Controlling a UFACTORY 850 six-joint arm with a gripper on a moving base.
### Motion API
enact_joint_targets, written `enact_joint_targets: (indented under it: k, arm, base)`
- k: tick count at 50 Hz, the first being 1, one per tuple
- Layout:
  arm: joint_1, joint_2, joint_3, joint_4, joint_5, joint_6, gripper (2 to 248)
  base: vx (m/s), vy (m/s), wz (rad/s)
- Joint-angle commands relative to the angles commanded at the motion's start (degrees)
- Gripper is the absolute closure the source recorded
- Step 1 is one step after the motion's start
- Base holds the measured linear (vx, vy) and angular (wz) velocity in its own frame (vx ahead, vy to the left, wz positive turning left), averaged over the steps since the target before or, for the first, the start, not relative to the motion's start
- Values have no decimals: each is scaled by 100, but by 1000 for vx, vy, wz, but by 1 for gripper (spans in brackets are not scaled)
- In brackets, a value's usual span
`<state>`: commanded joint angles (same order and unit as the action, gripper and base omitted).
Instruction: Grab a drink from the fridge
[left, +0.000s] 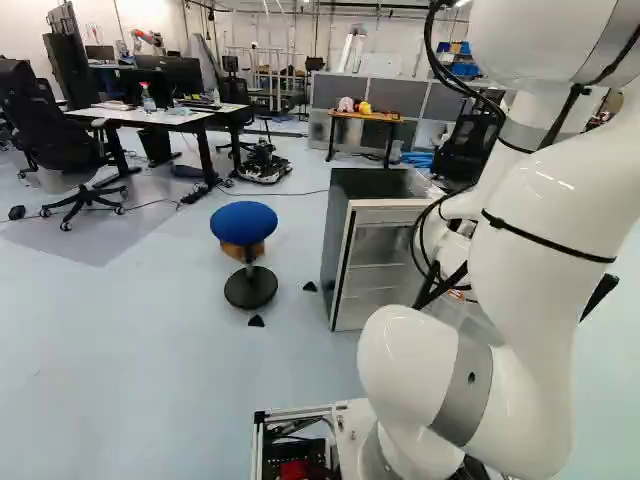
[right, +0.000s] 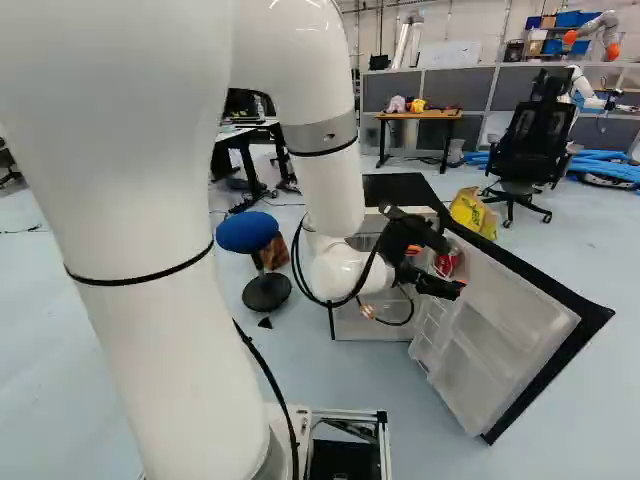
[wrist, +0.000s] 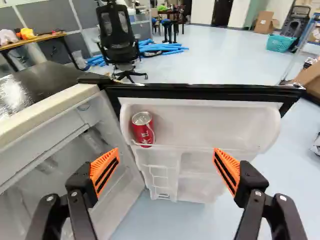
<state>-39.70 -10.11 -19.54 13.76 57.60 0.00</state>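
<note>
Right base view: your white arm (right: 335, 190) reaches over to the small white fridge w/ black top (right: 400, 187), its black two-finger gripper w/ orange pads (right: 453, 266) up at the open black-edged fridge door (right: 520, 268). Wrist view has your gripper (wrist: 166, 170) released: fingers spread wide, one each side, nada btwn them. You've got the red drink can w/ silver top (wrist: 143, 131) ahead of the fingertips, not touched, in line w/ the gap but nearer one finger. It stands upright in the top white plastic door bin (wrist: 210, 127), at the hinge end next to the fridge body. Lower door bins (wrist: 192, 172) sit under it.

Left base view, FYI: you see a round blue stool w/ black base (left: 244, 222) near the fridge, plus a white-topped desk (left: 160, 117) w/ monitors (left: 170, 72) farther off. Behind the fridge, a wood-topped table (left: 365, 116) carries a yellow toy-like item (left: 365, 107) & a pink one (left: 346, 104). Right base view also gives you a yellow bag (right: 473, 212) on the floor by the fridge, a black mesh office chair (right: 533, 145), & light-blue tubes (right: 600, 165) beyond.
</note>
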Motion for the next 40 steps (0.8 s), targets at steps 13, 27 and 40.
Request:
enact_joint_targets:
  k: [13,27,40]
  arm:
    - [-63,374,425,-782,0,0,3]
    - [-148,791,877,-1625,0,0,3]
    - [-180,885,976,-2408,0,0,3]
  base:
    - [0,0,0]
    - [0,0,0]
    - [0,0,0]
